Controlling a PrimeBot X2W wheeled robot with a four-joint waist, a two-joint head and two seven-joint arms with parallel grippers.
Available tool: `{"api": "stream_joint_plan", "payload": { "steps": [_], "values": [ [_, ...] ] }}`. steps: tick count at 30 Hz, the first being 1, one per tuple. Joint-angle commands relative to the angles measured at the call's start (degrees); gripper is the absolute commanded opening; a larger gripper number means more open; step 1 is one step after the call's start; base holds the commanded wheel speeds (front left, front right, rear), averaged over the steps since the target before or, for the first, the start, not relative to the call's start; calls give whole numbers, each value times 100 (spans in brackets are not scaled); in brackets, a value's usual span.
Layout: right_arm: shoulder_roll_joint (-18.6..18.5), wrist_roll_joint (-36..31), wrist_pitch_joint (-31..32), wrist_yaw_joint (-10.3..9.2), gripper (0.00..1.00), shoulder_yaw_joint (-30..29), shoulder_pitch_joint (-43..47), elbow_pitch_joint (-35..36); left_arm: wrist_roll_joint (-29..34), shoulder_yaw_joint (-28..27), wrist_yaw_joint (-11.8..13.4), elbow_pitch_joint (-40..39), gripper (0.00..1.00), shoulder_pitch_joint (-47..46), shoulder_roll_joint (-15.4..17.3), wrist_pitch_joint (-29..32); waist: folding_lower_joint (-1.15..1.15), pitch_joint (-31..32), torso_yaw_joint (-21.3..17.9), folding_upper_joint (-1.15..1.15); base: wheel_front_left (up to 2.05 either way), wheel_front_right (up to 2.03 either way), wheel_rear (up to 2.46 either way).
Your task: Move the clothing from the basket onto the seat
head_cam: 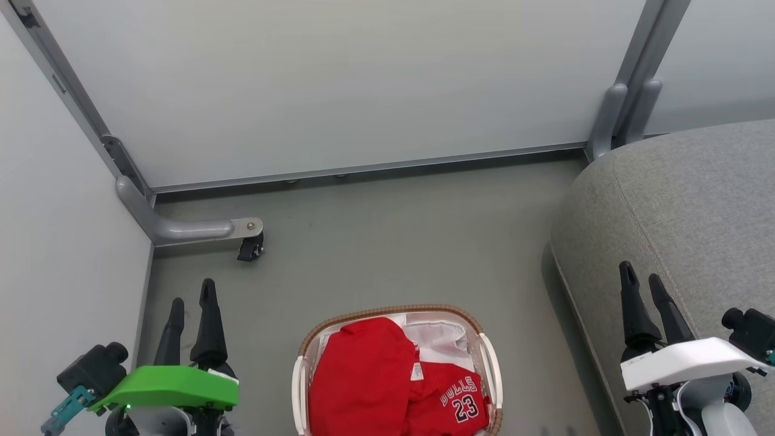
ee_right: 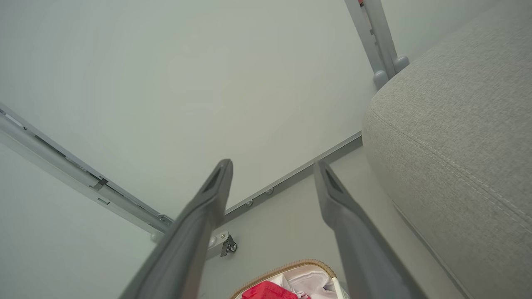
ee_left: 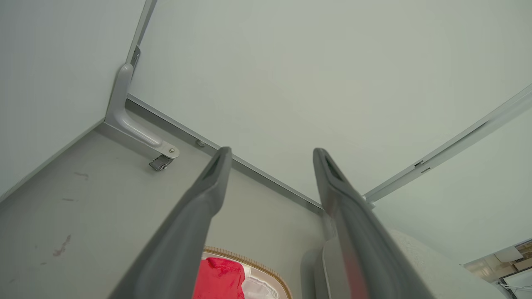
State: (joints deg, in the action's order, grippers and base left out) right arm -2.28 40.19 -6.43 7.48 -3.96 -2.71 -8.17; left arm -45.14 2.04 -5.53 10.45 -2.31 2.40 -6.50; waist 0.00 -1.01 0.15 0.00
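At the bottom centre of the head view, the oval white perforated plastic basket (head_cam: 387, 310) with a brown woven rim stands on the grey floor (head_cam: 393, 242). Red sports clothing (head_cam: 369, 381), one piece printed "BULLS 23" in white, lies inside it on the white fabric liner (head_cam: 439, 339). The large grey woven-fabric seat (head_cam: 696, 200) takes the right side of the frame, apart from the basket. The left gripper (head_cam: 192, 290), lower left, and the right gripper (head_cam: 640, 271), lower right, both have their fingers spread wide and hold nothing.
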Motion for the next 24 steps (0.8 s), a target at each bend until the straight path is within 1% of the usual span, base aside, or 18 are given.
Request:
{"api": "stream_joint_plan", "payload": {
  "steps": [1,10,24],
  "values": [
    [-41,-183,-62,2,100,10,43,32,224,22,10,-32,100,20,40,-56,0,-2,3,0,0,0,0],
    [-46,-889,-203,2,100,82,69,-68,837,139,13,192,100,60,44,-194,0,-10,12,0,0,0,0],
    [-55,-1753,-404,2,100,95,114,-132,1557,269,-2,504,100,40,51,-396,0,-39,36,0,0,0,0]
  ]
}}
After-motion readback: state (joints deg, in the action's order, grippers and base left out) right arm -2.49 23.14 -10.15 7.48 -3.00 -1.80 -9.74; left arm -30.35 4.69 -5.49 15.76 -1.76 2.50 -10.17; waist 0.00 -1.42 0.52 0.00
